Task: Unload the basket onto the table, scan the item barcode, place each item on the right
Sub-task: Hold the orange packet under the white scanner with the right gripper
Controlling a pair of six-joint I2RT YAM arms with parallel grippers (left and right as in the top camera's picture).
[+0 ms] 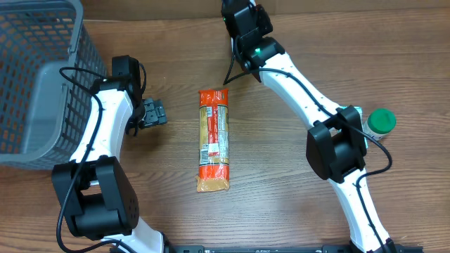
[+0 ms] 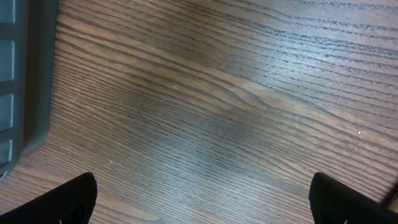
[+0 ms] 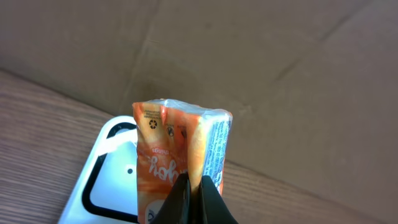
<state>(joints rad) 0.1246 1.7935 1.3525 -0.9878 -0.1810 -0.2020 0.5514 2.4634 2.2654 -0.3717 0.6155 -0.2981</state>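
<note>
Right wrist view: the right gripper (image 3: 194, 202) is seen closed, apparently pinched on the 6 o'clock end of an orange packet (image 3: 180, 146). The packet is held upright, long axis from 6 to 12 o'clock, crimped seal pointed to 12. A white scanner (image 3: 112, 180) is found at 8 o'clock of it, lower and behind. The left gripper (image 2: 202, 198) is spread wide over the table (image 2: 217, 93), so the right arm is judged nearer. A second packet (image 1: 214, 140) is seen flat mid-table.
</note>
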